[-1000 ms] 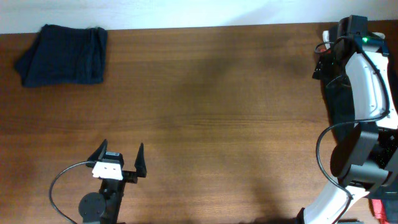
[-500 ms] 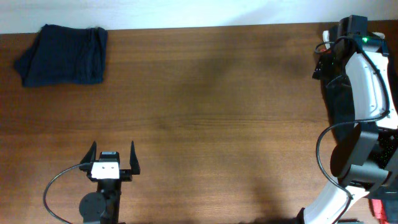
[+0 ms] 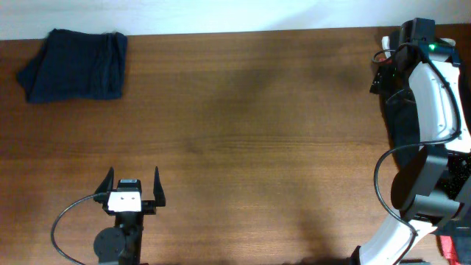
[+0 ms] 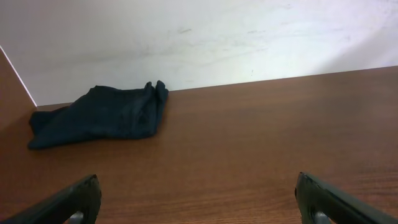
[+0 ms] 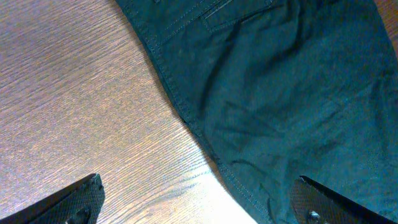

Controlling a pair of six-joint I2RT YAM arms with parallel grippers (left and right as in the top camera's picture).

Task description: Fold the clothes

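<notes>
A navy-blue garment [image 3: 73,65] lies bunched at the table's far left corner; it also shows in the left wrist view [image 4: 106,115], by the white wall. My left gripper [image 3: 132,188] is open and empty near the front edge, far from that garment; its fingertips [image 4: 68,202] frame bare wood. A larger black garment [image 3: 401,121] lies at the right edge under my right arm. In the right wrist view it [image 5: 280,93] is spread out, with a stitched seam and a pocket. My right gripper [image 5: 199,208] hovers open just above its edge, one finger [image 5: 329,202] over the fabric.
The wooden table [image 3: 257,132] runs between the two garments. A white wall [image 4: 217,37] borders the far edge. The right arm's white body and cables [image 3: 434,96] cover part of the black garment. A cable loops from the left arm's base [image 3: 66,221].
My left gripper has shifted slightly left and turned from a tilt to face straight toward the far edge. The right arm and both garments have not moved.
</notes>
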